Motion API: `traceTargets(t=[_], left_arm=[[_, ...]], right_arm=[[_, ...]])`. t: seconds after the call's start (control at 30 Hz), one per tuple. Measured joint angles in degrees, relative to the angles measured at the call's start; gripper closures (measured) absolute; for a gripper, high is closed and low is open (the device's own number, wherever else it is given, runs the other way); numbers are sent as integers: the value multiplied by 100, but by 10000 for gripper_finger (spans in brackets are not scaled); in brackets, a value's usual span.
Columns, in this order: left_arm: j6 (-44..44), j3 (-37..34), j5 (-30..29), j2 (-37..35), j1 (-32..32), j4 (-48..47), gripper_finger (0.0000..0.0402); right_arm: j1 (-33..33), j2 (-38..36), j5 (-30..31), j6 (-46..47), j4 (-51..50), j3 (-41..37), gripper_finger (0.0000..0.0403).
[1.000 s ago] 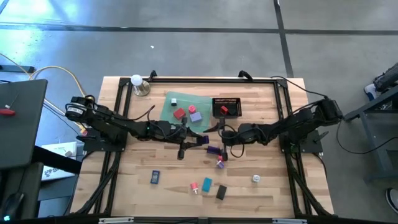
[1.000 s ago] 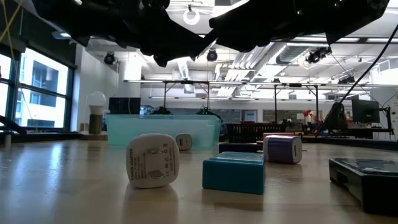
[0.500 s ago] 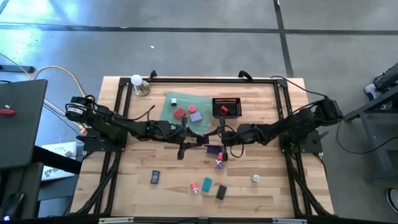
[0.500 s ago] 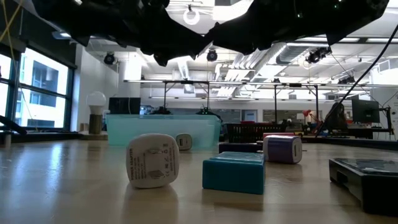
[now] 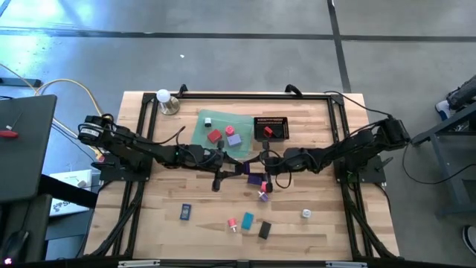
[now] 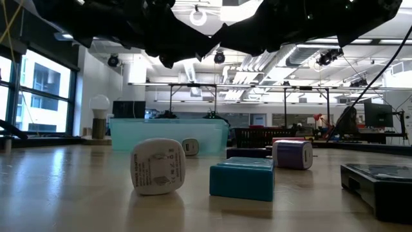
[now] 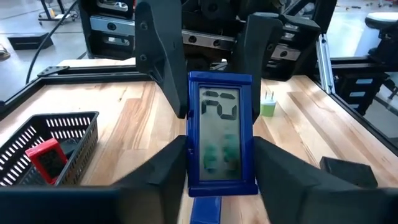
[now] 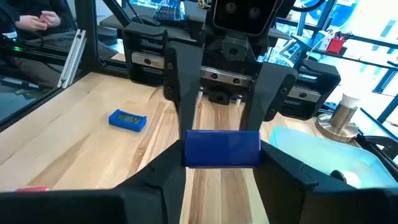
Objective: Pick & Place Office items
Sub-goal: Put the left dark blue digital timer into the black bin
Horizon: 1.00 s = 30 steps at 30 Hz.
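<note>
Both claws meet at table centre, gripping one blue digital clock (image 7: 221, 140) from opposite ends. Left gripper (image 5: 239, 167) is clamped on the clock's sides, display facing its wrist camera; right gripper (image 5: 262, 165) is clamped on the same clock, seen as a blue slab (image 8: 222, 148) between its fingers. The clock is lifted off the wood, held between the two claws.

Just past the claws toward the far edge: green tray (image 5: 202, 130) holding a red block (image 5: 215, 135), a purple block (image 5: 234, 139) and a small white piece (image 5: 209, 120). Beside the tray, the black mesh basket (image 5: 271, 119) with a red item (image 5: 268, 132) inside. Both sit near the claws, so room is tight on that side.

Just under the right gripper: a purple item (image 5: 255, 179) and a pink-purple one (image 5: 262, 196), near. Toward the near edge, well apart: blue item (image 5: 185, 212), red-pink piece (image 5: 233, 223), teal block (image 5: 247, 219), black block (image 5: 264, 230), white adapter (image 5: 306, 214). Open wood lies left and right of the claws, between them and the black frame rails (image 5: 141, 119).

Lamp bulb (image 5: 163, 96) at the far left corner, well apart.
</note>
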Motion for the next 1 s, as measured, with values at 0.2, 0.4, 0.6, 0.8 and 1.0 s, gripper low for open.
traceTargets(t=[0.2,0.4,0.6,0.8,1.0], left_arm=[[-62,0,-160,-2,2,54,117],[-148,0,-155,-3,-59,-110,83],[-231,0,-151,-5,-23,-689,80],[-576,0,-148,-5,46,-941,79],[-594,0,-148,-5,46,-987,79]], right_arm=[[4,0,-14,-4,-147,2,261],[108,-108,811,256,-653,2,256],[260,-744,2429,808,-1938,2,260],[218,-1588,4163,2253,-3652,4,259],[-332,-2156,4233,3738,-5093,2,259]])
